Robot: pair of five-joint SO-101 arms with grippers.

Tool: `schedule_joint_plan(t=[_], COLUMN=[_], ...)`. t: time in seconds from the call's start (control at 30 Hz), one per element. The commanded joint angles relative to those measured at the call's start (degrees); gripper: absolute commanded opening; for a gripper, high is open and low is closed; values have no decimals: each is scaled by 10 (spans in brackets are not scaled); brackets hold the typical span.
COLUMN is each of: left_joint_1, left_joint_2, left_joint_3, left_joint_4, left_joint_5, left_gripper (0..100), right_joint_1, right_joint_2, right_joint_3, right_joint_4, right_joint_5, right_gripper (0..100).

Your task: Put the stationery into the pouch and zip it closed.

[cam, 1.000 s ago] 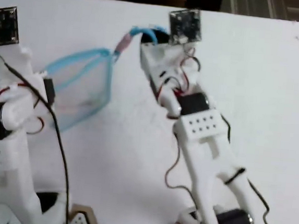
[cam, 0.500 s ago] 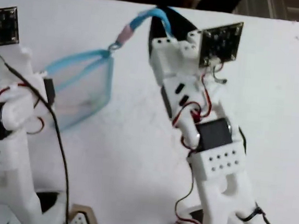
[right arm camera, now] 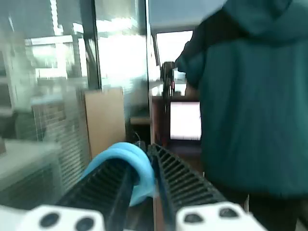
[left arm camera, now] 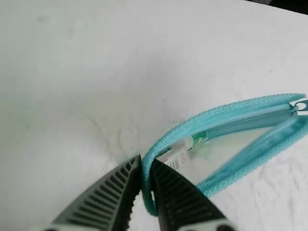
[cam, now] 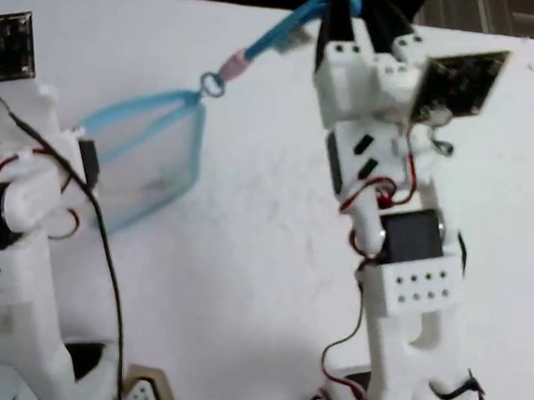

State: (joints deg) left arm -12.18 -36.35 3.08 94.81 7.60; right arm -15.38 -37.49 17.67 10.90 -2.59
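A clear pouch with blue zipper edging lies on the white table. My left gripper is shut on its near corner; in the left wrist view the gripper clamps the blue edge. A white item with green print shows inside the pouch. A metal ring and a pink link join the zipper to a blue strap. My right gripper, raised at the table's far side, is shut on the strap's loop, which runs taut and slanted.
The right arm's white body stretches from the front edge toward the far side, right of the pouch. The left arm fills the front left corner. Bare table lies between the arms and at the far right.
The right gripper has risen and swung to the right with the blue strap, which now stretches out straight. The ring shifted slightly up. The left arm and pouch body stayed put.
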Motion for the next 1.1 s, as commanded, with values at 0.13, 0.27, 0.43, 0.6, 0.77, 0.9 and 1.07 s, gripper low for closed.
schedule_joint_plan(t=[0.13, 0.27, 0.43, 0.6, 0.77, 0.9, 1.07], left_joint_1=[-3, 0, 0, 0, 0, 0, -3], left_joint_2=[11, 16, 15, 16, 14, 13, 7], left_joint_3=[-55, -100, -104, -104, -106, -104, -119], left_joint_4=[-6, -14, -54, -90, -105, -98, -74], left_joint_5=[0, 0, 4, 4, 8, 25, 25], left_gripper=[24, 26, 143, 207, 207, 224, 229], right_joint_1=[-2, -35, -95, -163, -214, -252, -263], right_joint_2=[-26, -26, -26, -26, -22, -20, -20], right_joint_3=[-117, -151, -198, -225, -249, -233, -168], right_joint_4=[-12, -7, 70, 139, 167, 167, 163], right_joint_5=[0, 1, 1, 3, 2, 2, 2], right_gripper=[17, 17, 17, 17, 17, 17, 17])
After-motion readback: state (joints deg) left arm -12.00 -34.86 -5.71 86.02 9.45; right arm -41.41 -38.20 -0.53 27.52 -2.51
